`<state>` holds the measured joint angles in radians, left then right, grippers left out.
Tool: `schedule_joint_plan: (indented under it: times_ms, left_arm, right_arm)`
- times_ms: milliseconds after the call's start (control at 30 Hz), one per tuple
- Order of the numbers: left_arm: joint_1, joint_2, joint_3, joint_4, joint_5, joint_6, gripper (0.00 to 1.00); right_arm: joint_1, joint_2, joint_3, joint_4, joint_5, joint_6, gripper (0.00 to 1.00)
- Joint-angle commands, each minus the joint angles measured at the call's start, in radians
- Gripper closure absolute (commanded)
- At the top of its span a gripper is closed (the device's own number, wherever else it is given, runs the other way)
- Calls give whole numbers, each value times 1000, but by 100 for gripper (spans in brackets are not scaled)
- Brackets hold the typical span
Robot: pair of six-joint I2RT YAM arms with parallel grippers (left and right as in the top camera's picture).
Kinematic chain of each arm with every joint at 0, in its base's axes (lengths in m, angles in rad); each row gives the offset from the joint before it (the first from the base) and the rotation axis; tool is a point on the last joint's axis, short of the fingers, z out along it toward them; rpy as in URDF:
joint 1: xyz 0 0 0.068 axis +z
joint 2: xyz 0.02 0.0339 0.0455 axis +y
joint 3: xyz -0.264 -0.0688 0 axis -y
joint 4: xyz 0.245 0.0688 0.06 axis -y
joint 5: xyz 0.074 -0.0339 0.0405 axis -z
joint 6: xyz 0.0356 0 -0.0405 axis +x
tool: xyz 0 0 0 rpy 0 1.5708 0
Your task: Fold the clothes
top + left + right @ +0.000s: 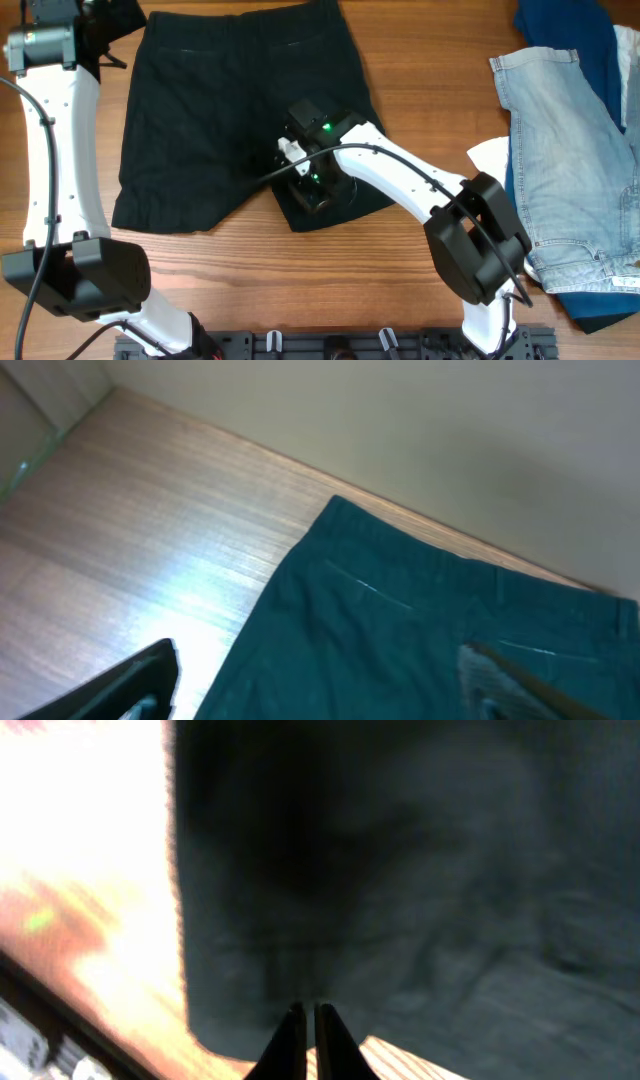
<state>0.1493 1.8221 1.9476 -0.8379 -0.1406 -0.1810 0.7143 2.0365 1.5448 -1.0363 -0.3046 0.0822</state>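
The black shorts (pixel 230 110) lie flat on the wooden table, waistband at the far edge, legs toward the front. My right gripper (pixel 312 188) is down at the hem of the right leg, where the fabric bunches. In the right wrist view its fingers (pixel 305 1012) are pressed together at the edge of the shorts (pixel 400 870), holding nothing. My left gripper (pixel 112 30) hovers at the far left by the waistband corner. In the left wrist view its fingers (pixel 325 690) are spread wide and empty above the shorts (pixel 420 630).
A pale blue denim garment (pixel 570 150) lies on a dark blue cloth (pixel 565 30) at the right side of the table, with a white piece (pixel 490 155) at its left edge. A black rail (pixel 330 345) runs along the front edge.
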Motion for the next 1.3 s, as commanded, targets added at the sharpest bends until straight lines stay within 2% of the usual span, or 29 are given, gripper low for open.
schedule_joint_plan:
  times_ms: [0,33,100,133,300,400,433,567,767,867,933,1067,1267]
  left_arm:
    - [8,-5,13,-37,10,-10,5]
    - [8,-4,13,-48,10,-10,5]
    - [8,-3,12,-67,10,-10,4]
    - [8,-3,12,-73,10,-10,4]
    - [8,-1,12,-91,55,-10,3]
    - [5,6,12,-97,63,-10,1]
    - [5,10,12,-99,63,-10,1]
    - [5,32,12,-130,63,-9,0]
    - [5,36,12,-174,61,-5,0]
    - [5,37,12,-174,61,-3,0]
    - [5,37,12,-174,61,21,0]
    - [5,37,12,-174,61,21,0]
    - [5,41,12,-173,62,20,0]
  right_arm:
    - [-74,-16,2,52,73,137,80]
    - [-106,-19,14,62,73,138,74]
    - [-190,-19,48,97,74,122,52]
    - [-238,-19,56,136,73,114,46]
    - [-391,1,56,293,96,98,36]
    - [-436,35,55,363,114,101,36]
    - [-442,47,55,383,114,101,36]
    - [-451,101,55,431,114,104,50]
    - [-450,134,51,479,138,100,52]
    - [-450,166,51,497,136,74,57]
    - [-449,181,51,493,121,74,66]
    - [-448,188,51,471,97,76,96]
    - [-483,187,51,459,145,135,96]
